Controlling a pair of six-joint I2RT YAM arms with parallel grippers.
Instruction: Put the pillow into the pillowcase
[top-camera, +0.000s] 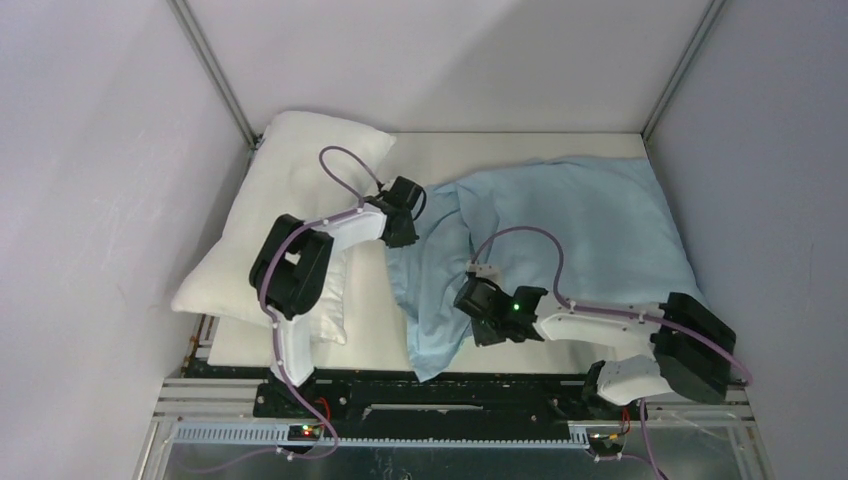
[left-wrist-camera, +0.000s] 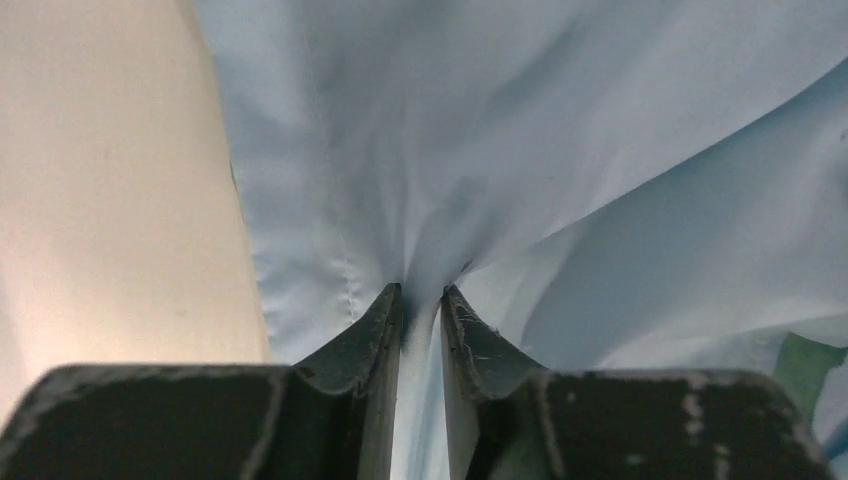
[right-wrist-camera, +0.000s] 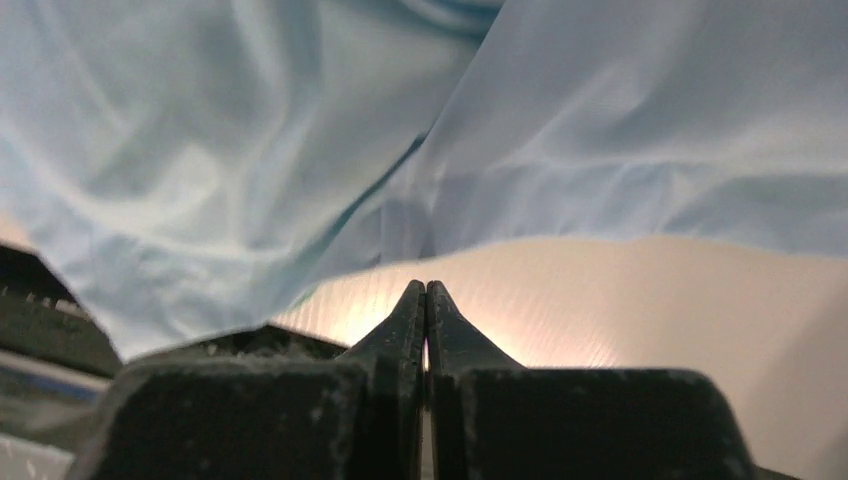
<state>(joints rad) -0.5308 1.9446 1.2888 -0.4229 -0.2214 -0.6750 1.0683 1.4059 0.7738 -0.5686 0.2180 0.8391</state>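
One pillow (top-camera: 300, 200) lies along the left side of the table (top-camera: 375, 325), and one light blue pillowcase (top-camera: 570, 225) sprawls crumpled across the right. Two claws work at the case's near-left edge. The left gripper (left-wrist-camera: 421, 300) pinches a fold of that cloth beside the pillow. The right gripper (right-wrist-camera: 426, 292) has its fingers pressed together with nothing visibly held, cloth hanging just beyond.

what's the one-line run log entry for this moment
left gripper: shut on pillowcase | right gripper: shut, holds nothing | pillow: outside pillowcase, far left of table
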